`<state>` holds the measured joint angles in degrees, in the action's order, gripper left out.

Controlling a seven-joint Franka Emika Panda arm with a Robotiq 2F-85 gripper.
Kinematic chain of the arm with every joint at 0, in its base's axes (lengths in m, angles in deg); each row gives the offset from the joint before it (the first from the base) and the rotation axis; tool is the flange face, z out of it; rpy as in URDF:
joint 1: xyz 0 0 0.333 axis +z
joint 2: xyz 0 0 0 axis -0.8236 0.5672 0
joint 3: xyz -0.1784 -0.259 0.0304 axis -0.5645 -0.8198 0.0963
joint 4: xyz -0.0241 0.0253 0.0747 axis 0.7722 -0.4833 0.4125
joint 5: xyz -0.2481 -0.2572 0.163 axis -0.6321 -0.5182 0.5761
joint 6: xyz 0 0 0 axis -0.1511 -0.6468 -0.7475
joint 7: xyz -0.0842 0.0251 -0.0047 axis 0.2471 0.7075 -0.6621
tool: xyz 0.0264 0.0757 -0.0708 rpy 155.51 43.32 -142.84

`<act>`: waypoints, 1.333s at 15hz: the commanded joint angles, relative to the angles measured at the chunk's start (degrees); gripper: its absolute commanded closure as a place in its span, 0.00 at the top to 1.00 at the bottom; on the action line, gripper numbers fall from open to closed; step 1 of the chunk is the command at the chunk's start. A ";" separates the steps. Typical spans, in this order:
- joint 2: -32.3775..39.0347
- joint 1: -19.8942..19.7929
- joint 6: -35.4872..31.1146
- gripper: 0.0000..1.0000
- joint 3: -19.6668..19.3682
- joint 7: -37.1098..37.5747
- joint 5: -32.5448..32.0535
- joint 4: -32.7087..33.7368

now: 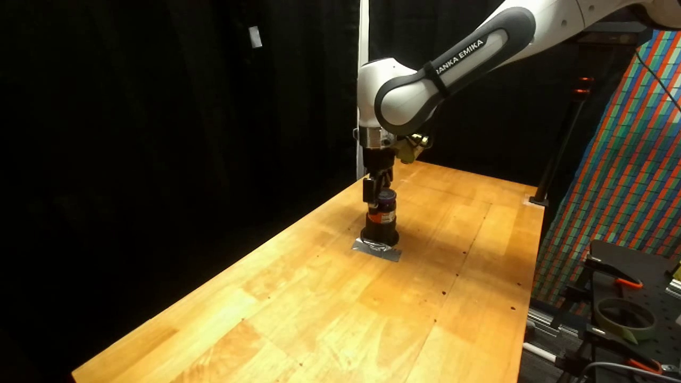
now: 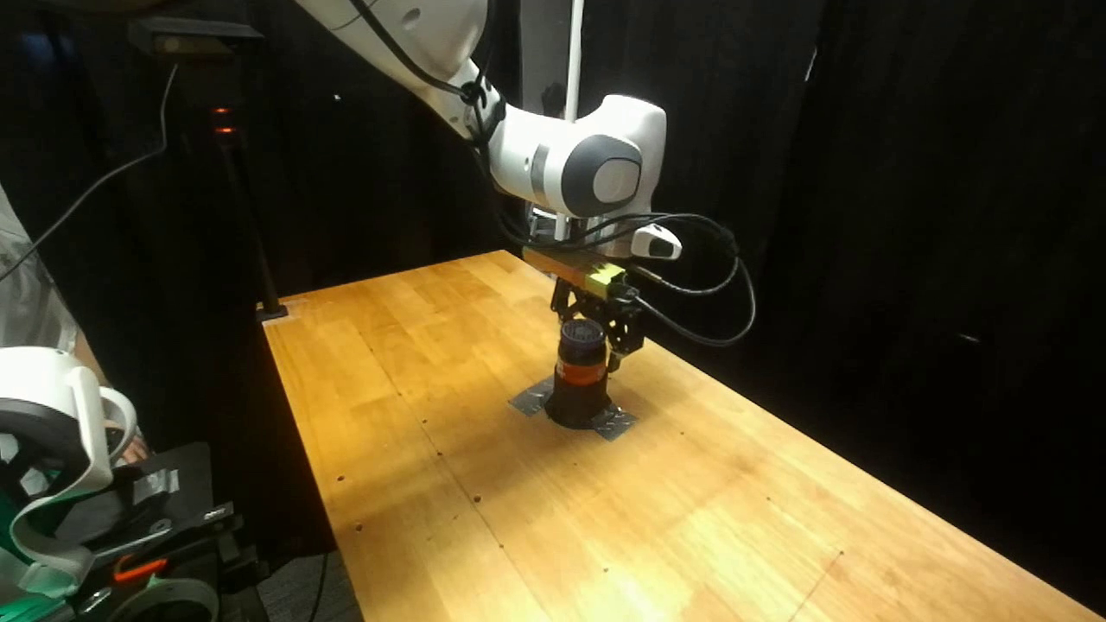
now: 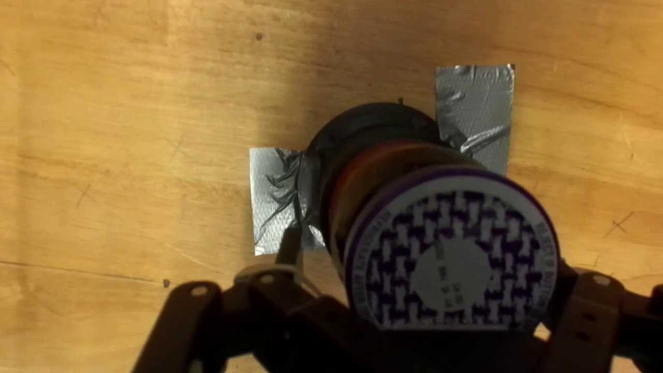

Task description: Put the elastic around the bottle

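On a wooden surface (image 1: 330, 319) before black curtains (image 1: 159, 133), a small dark bottle (image 2: 581, 373) with an orange band stands upright in a black base (image 2: 577, 406), apparently secured by silver tape (image 3: 274, 202), whose strips lie near the base's 9 and 2 o'clock in the wrist view. The robot's pincer (image 1: 375, 194) hangs at about 11 o'clock of the bottle in an exterior view, its fingers (image 3: 290, 248) spread apart, parts of them showing near 9 and 4 o'clock of the purple-and-white lid (image 3: 450, 269); whether either touches the bottle cannot be told. A thin pale strand (image 3: 282, 267), probably the elastic, curves by the finger at 9 o'clock; the rest of its run is hidden. The bottle looks stiff and smooth, likely heavy for its size if full, and breakable if glass, though the material is unclear. Taped down, it should need no lifting; any steadying hold belongs on the straight side below the lid. The elastic should prove light, soft and springy, apt to slip off the fingertips, and is best carried from inside its loop, stretched over both fingers and lowered past the lid from 12 o'clock.
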<state>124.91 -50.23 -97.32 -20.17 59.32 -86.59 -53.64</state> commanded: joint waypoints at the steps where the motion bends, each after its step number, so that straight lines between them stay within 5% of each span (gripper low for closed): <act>1: -2.76 -2.14 6.54 1.00 1.17 -3.04 3.34 -1.05; 7: -3.75 -4.41 9.28 1.00 1.66 -5.74 8.05 -3.99; 12: -4.76 -3.78 4.83 1.00 1.08 -5.03 7.86 -10.28; 13: -5.74 -3.64 3.72 0.75 1.13 -4.91 7.79 -11.43; 14: -7.18 -3.42 1.21 0.74 0.98 -4.62 7.48 -13.47; 20: -15.14 -3.36 -11.62 0.27 1.15 -4.66 7.49 -25.76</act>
<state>115.93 -53.47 -103.32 -19.09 54.89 -79.36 -70.23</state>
